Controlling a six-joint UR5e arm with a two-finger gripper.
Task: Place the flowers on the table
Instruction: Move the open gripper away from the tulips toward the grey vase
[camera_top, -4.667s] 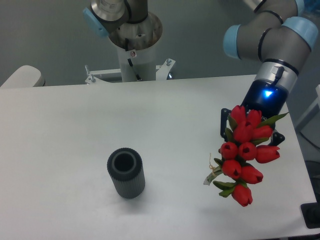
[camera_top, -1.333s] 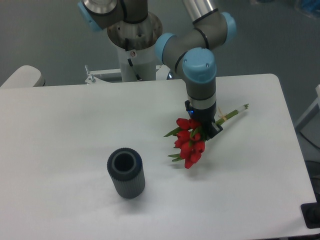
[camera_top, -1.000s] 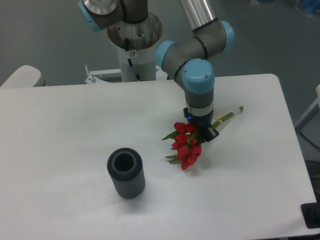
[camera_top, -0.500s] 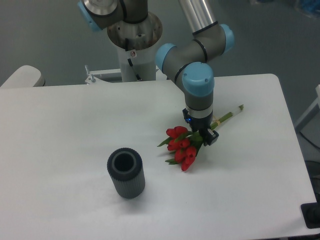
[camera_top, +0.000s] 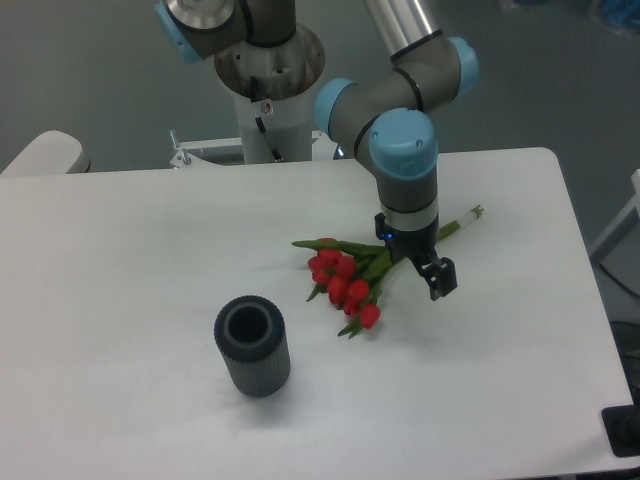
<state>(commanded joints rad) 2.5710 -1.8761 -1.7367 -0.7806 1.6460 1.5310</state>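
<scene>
Red tulips (camera_top: 343, 283) are lying flat on the white table (camera_top: 130, 250) right now, blooms fanning out toward the left and front, green leaves sticking out around them, and the pale green stems (camera_top: 455, 222) running up and to the right, passing under the arm. The bunch is sitting a bit right of the table's middle, resting on the surface.

The gripper (camera_top: 428, 272) is hanging just above the stem section, pointing down, with its dark fingers (camera_top: 443, 278) spreading apart and nothing pinched between them as far as I can see, so it's looking open and empty. One finger is showing clearly on the right; the other is mostly hiding behind the gripper itself.

A dark grey ribbed cylinder vase (camera_top: 251, 346) is standing upright, well apart from the flowers, toward the front left.
</scene>
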